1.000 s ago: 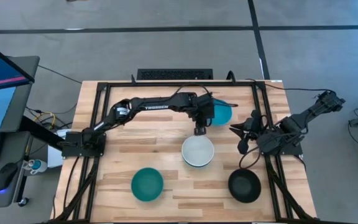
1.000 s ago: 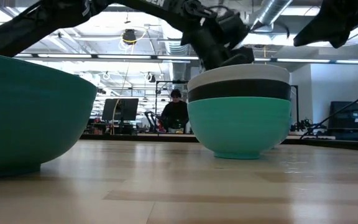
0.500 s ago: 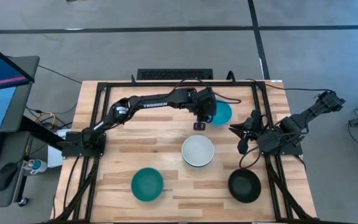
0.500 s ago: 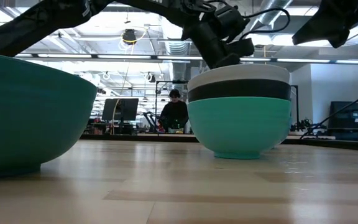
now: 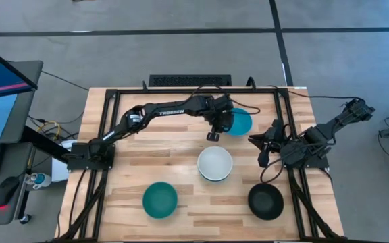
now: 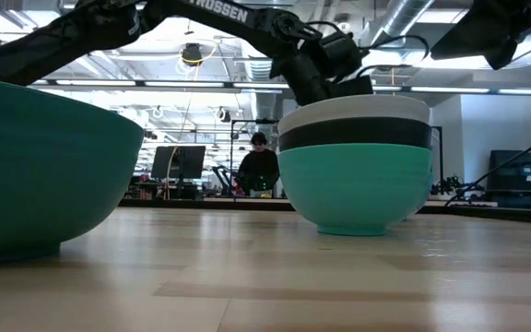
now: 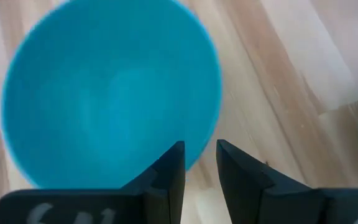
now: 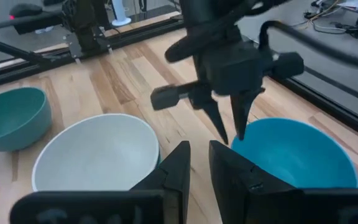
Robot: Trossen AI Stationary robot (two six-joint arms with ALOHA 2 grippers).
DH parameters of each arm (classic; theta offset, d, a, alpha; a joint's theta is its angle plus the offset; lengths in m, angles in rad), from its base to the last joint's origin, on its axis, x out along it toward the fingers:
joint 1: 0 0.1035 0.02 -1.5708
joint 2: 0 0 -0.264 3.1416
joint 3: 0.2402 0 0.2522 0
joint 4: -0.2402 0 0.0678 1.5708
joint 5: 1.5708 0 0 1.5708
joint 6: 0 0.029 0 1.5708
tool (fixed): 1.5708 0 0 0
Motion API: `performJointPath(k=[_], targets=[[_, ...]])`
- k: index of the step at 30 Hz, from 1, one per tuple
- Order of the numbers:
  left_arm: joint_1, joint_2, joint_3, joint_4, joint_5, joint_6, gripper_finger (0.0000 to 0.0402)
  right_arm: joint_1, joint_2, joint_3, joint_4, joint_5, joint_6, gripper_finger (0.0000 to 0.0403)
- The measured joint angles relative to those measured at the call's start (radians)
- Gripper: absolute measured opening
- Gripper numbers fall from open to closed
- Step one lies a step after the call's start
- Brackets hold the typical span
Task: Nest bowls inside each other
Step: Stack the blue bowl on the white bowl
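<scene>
A bright blue bowl (image 5: 242, 123) (image 7: 104, 93) (image 8: 297, 152) rests on its base near the far edge. My left gripper (image 5: 221, 125) (image 7: 201, 165) (image 8: 232, 135) points down at its left rim, narrowly open, with one finger on either side of the rim; no touch shows. A white bowl (image 5: 215, 163) (image 8: 98, 152) sits mid-table, nested in a black one and a cyan one (image 6: 354, 189). A teal-green bowl (image 5: 160, 200) (image 6: 44, 166) and a black bowl (image 5: 265, 201) stand near the near edge. My right gripper (image 5: 263, 150) (image 8: 199, 162) waits narrowly open at the right.
A black metal frame (image 5: 107, 135) borders the wooden table on the left, right and far sides. Bare wood lies between the bowls (image 5: 181, 155). A person (image 6: 259, 168) sits far behind the table in the room.
My left gripper has moved a little toward the far edge, away from the white bowl and onto the blue bowl's left rim. The bowls and my right arm have stayed put.
</scene>
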Motion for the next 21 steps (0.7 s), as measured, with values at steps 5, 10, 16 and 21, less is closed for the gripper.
performJointPath(k=[5,10,16,21], targets=[[-0.009,-0.001,0.0,0.009,-0.015,0.074,0.0083,0.0,0.0,0.0,-0.001,0.0,0.0,0.0082],[-0.004,-0.001,0.0,0.011,-0.025,0.072,0.0083,-0.002,0.0,0.0,0.005,0.0,0.0,0.0082],[-0.004,-0.001,0.0,0.021,-0.038,0.1,0.0084,-0.002,0.0,0.0,0.008,0.005,0.0,0.0082],[-0.005,-0.001,0.0,0.021,-0.034,0.125,0.0083,-0.002,0.0,0.0,0.014,0.007,0.0,0.0082]])
